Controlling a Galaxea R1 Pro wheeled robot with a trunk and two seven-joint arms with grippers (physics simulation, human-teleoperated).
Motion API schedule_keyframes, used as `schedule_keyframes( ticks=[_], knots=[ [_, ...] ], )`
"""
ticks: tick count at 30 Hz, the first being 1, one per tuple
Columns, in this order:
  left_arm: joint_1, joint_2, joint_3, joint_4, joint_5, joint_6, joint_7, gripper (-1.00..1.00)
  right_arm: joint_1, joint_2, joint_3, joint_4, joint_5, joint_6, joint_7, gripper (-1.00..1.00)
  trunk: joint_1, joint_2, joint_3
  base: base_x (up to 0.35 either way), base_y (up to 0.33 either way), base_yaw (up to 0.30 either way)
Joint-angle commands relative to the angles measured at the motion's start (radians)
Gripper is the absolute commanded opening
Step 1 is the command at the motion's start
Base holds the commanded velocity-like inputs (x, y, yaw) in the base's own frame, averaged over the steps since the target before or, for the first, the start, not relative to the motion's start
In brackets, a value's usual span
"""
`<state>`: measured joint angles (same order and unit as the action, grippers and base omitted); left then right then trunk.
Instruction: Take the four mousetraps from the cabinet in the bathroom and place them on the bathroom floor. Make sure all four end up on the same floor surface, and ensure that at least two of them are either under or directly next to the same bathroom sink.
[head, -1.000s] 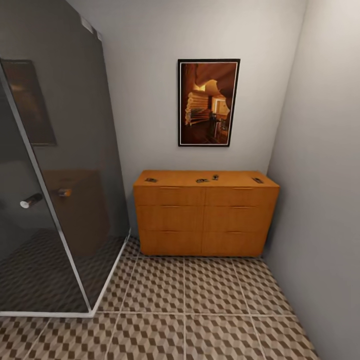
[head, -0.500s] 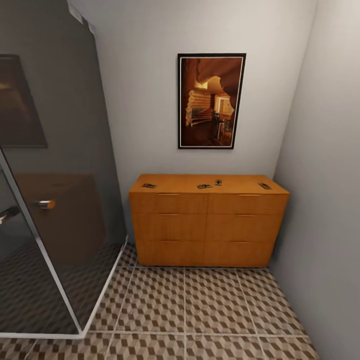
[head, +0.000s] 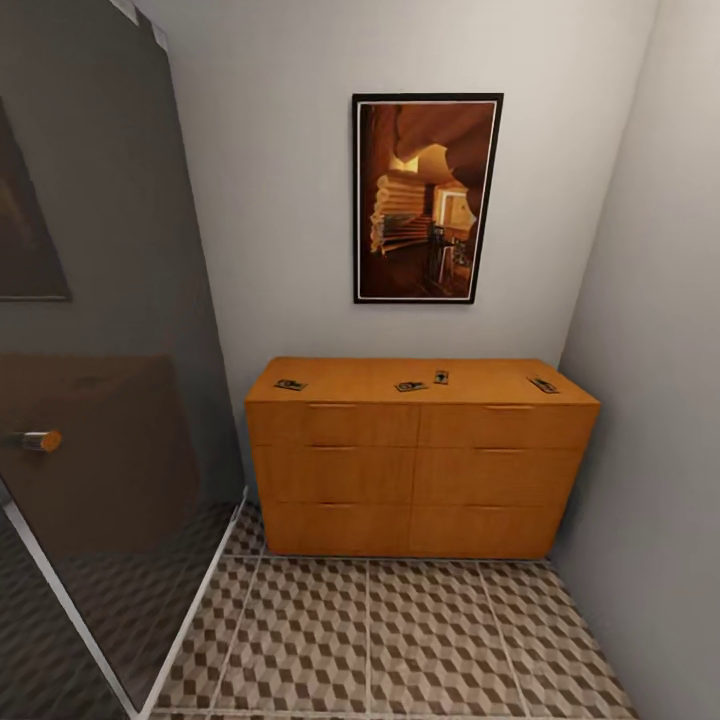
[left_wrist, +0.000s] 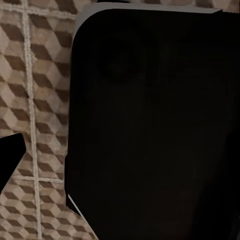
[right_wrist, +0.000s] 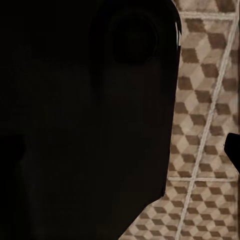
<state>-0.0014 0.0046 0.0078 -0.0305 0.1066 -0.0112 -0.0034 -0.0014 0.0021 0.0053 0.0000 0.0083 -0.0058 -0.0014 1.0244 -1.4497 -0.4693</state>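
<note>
1. We are facing the cabinet (head: 420, 455), a smooth orange-brown wooden chest standing against the wall.
2. Four flat rectangular mousetraps (head: 291, 384) (head: 409, 386) (head: 441, 377) (head: 543, 385) are lying apart on its top.
3. The bathroom floor (head: 400, 640) is showing cube-patterned tiles.
4. We cannot tell how our fingers are set.

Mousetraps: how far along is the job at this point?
Nothing is placed yet. All four mousetraps lie on top of the cabinet: one at the left, two near the middle, one at the right. No trap is in hand. Picking up and setting all four on the floor is left.
</note>
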Motion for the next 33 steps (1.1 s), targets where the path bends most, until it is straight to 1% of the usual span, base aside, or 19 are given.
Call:
schedule_keyframes(
  ticks=[1,33],
  knots=[
    [0.000,0.000,0.000,0.000,0.010,-0.001,-0.001,1.00,0.000,0.000,0.001,0.000,0.001,-0.001,0.000,1.00,0.001,0.000,-0.001,0.318,-0.083,0.000],
    [0.000,0.000,0.000,0.000,0.010,-0.006,-0.001,1.00,0.000,-0.001,0.001,0.000,0.002,0.000,0.000,1.00,0.001,0.000,-0.001,0.318,-0.101,0.000]
  ],
)
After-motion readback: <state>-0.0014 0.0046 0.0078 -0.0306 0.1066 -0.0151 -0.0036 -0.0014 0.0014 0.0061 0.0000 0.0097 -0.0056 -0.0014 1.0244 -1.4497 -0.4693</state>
